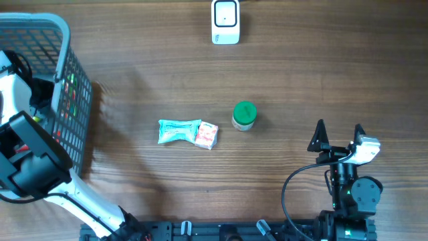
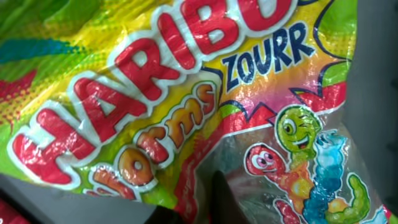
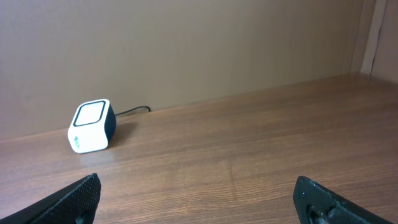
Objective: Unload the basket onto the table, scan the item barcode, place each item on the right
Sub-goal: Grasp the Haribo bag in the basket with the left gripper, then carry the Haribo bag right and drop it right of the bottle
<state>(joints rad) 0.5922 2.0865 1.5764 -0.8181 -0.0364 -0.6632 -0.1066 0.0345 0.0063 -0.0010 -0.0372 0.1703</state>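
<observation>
A bright Haribo worms candy bag [image 2: 186,81] fills the left wrist view, its foil creased around a dark finger. My left gripper [image 2: 214,202] is shut on the bag's lower edge. In the overhead view the left arm [image 1: 27,157] reaches into the grey basket [image 1: 63,40], and its fingers are hidden there. The white barcode scanner [image 1: 225,21] stands at the table's far edge, also seen as a scanner [image 3: 91,126] at the left of the right wrist view. My right gripper [image 1: 339,134] rests near the front right, open and empty, its gripper [image 3: 199,199] over bare wood.
A teal packet [image 1: 178,130] and a small pink packet [image 1: 207,135] lie side by side mid-table. A green-lidded jar [image 1: 244,115] stands just right of them. The basket fills the left edge of the table.
</observation>
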